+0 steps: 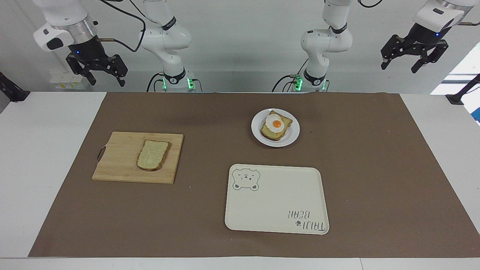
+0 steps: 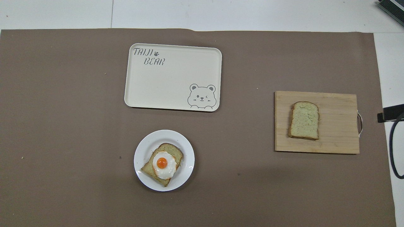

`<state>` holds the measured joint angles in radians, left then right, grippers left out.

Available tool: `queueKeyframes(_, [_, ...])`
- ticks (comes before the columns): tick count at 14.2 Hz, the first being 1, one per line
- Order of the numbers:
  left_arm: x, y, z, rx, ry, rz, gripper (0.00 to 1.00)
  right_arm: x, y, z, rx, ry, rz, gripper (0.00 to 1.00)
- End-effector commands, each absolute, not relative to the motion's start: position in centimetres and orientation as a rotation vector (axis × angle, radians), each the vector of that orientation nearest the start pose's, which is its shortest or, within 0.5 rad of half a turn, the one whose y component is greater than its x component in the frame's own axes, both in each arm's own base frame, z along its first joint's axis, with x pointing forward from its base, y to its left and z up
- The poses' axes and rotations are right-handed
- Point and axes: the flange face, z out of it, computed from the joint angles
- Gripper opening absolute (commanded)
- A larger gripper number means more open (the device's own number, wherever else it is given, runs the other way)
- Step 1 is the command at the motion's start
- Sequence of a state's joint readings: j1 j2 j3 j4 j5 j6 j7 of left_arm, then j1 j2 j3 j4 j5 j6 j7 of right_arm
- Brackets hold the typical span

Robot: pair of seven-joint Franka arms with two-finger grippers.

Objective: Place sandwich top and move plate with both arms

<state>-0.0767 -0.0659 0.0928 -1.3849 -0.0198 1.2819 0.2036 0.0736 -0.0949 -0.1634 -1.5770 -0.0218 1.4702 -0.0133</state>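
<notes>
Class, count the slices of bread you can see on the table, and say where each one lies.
2. One plain slice lies on the wooden board; the other lies on the white plate under a fried egg.

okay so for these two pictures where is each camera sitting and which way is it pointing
Facing view: high across the table, looking at the robots; both arms are cut off at the top, the right gripper and left gripper open, raised near the table's ends, waiting.
Overhead view: high above the robots' end, looking forward and steeply down; a bit of the right gripper shows at the right edge.
Shared, half a turn apart: the plain bread slice on the cutting board, the white plate with egg toast, and the bear tray.
</notes>
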Motion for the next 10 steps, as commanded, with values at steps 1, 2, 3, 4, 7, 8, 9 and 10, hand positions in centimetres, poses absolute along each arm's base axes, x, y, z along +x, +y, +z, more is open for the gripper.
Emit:
queueKeyframes(1, [49.0, 0.9, 71.9, -3.153, 0.290, 0.048, 1.00, 50.0, -5.7, 66.1, -3.151, 0.129, 0.074, 1.00])
queueKeyframes(2, [49.0, 0.9, 71.9, -3.153, 0.290, 0.050, 1.00, 49.8, -5.5, 66.1, -3.150, 0.120, 0.095, 1.00])
queueKeyframes(3, [49.0, 0.9, 71.9, -3.153, 0.290, 0.048, 1.00, 49.8, -5.2, 66.2, -3.151, 0.110, 0.086, 1.00])
queueKeyframes(4, [49.0, 0.9, 71.9, -3.153, 0.290, 0.048, 1.00, 49.8, -5.2, 66.3, -3.151, 0.108, 0.079, 1.00])
queueKeyframes(7, [49.0, 0.9, 71.9, -3.153, 0.290, 0.050, 1.00, 49.9, -5.1, 66.1, -3.152, 0.107, 0.074, 1.00])
queueKeyframes(8, [49.0, 0.9, 71.9, -3.153, 0.290, 0.050, 1.00, 50.2, -4.9, 66.3, -3.154, 0.100, 0.040, 1.00])
queueKeyframes(9, [49.0, 0.9, 71.9, -3.153, 0.290, 0.050, 1.00, 50.7, -4.6, 66.3, -3.153, 0.096, -0.015, 1.00])
queueKeyframes(10, [49.0, 0.9, 71.9, -3.153, 0.290, 0.050, 1.00, 50.9, -4.4, 66.1, -3.152, 0.089, -0.031, 1.00])
